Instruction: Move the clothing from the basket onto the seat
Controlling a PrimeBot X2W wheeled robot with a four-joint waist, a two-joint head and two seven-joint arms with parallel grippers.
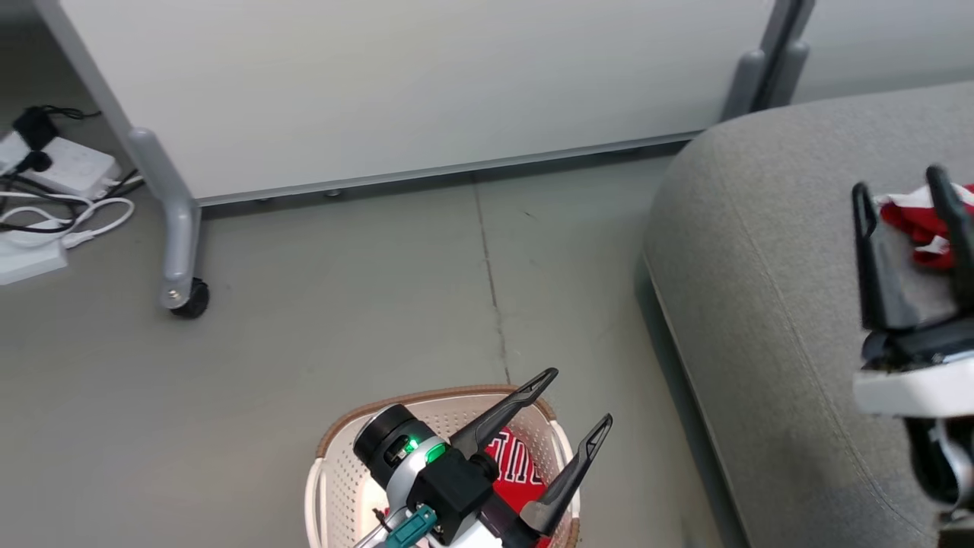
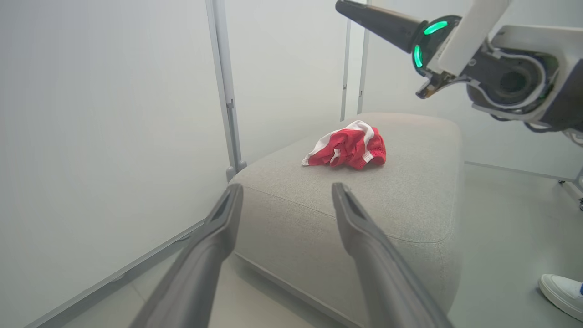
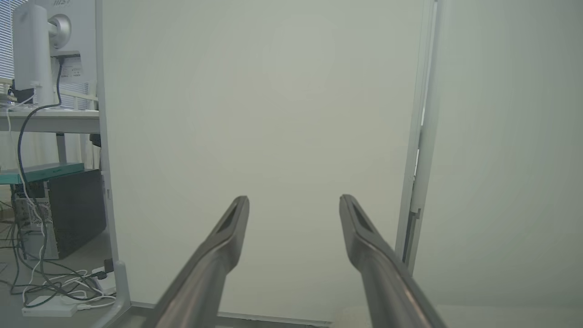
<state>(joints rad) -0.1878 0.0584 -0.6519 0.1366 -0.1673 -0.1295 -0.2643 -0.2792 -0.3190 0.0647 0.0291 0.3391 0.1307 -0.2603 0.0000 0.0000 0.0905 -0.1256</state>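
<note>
**Fingers.** The left fingers (image 1: pixel 506 407) are spread wide with nothing between them. They are poised above the laundry basket (image 1: pixel 335 434) and angled toward its far right corner. The right fingers (image 1: pixel 875 274) are likewise apart and empty, raised over the sofa seat (image 1: pixel 761 266).

**Clothing.** One red jersey (image 1: pixel 517 464) lies on the basket floor, partly hidden under the left arm. A second red garment (image 2: pixel 348 148) sits crumpled on the seat top, well in from the edge.

**Hazards, as judged:**
1. The basket looks like light plastic on a smooth floor (image 1: pixel 380 304). A descent that catches its rim or wall would likely shove or tip it.
2. A pinch on a single fold could let the jersey slip out over the bare floor between basket and seat.
3. The right arm (image 2: pixel 514 77) hangs over the drop zone, so a left-arm carry across could foul it.
4. A person's shoe (image 2: pixel 562 291) rests on the floor near the seat, which makes a wide swing a concern.
</note>
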